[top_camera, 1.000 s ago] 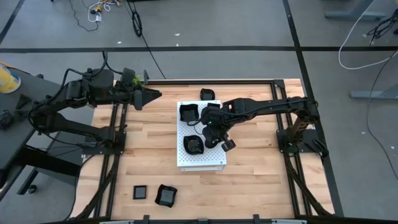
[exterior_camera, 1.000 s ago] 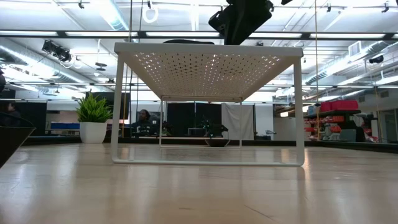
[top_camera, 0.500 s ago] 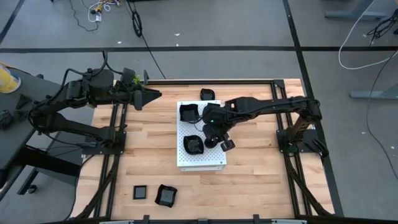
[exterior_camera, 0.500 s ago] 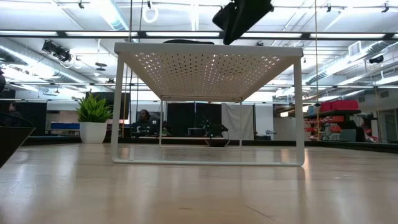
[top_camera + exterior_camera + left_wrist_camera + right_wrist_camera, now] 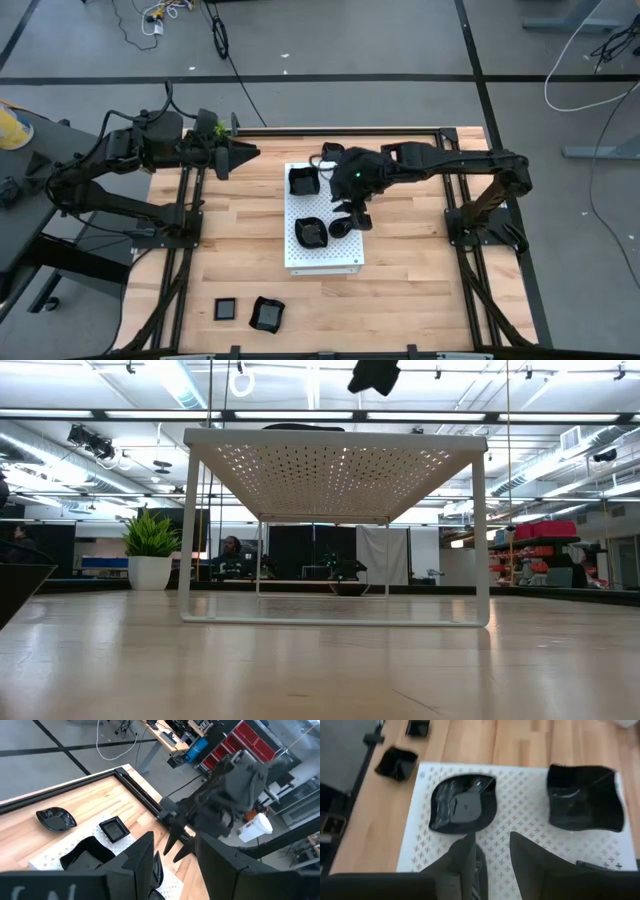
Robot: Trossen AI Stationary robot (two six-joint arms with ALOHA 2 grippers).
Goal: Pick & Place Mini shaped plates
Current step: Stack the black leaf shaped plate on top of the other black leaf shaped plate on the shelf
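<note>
Left hand (image 5: 245,152) parked at bench (image 5: 420,290) edge, fingers spread, empty. Four plates (image 5: 312,231) on white board (image 5: 325,256), two more (image 5: 266,313) near front. Right hand (image 5: 352,212) above board, spread, empty: lift straight, clear rims, then go for next plate.

A white perforated board (image 5: 323,253) sits mid-table; a small green potted plant (image 5: 150,549) stands beyond its left side.

Two dark, matte six-joint arms; chunky angular links; each tool (image 5: 487,860) with two tapering black fingers (image 5: 142,857)
</note>
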